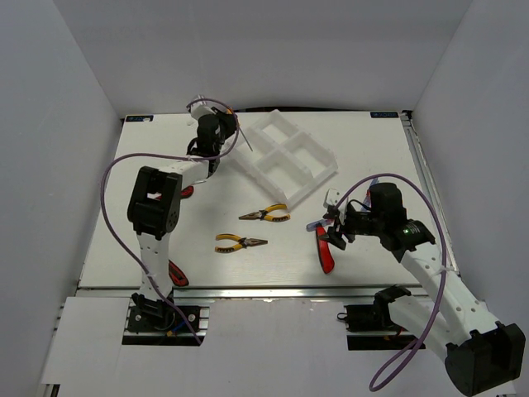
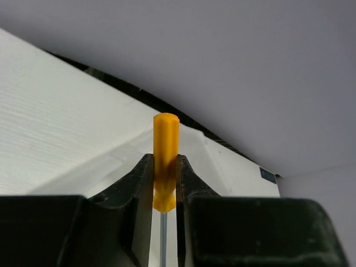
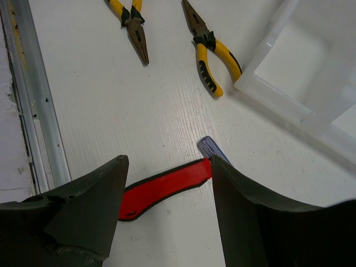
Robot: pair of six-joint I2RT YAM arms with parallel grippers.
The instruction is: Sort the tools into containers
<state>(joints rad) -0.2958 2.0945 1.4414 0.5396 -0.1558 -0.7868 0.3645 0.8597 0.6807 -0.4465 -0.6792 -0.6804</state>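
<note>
Left wrist: left gripper [image 2: 164, 162] clamps yellow tool [image 2: 166, 133] near the tray [image 1: 316, 147]; freed here, it may land outside. Right gripper [image 3: 167, 164] gapes over the knife [image 3: 161, 186].

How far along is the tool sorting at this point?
Done: nothing visibly; the white tray shows no tools inside. In hand: the left gripper clamps a small yellow-handled tool beside the tray; the right gripper hangs open over a red utility knife. Remaining: that knife and both pliers on the table.
</note>
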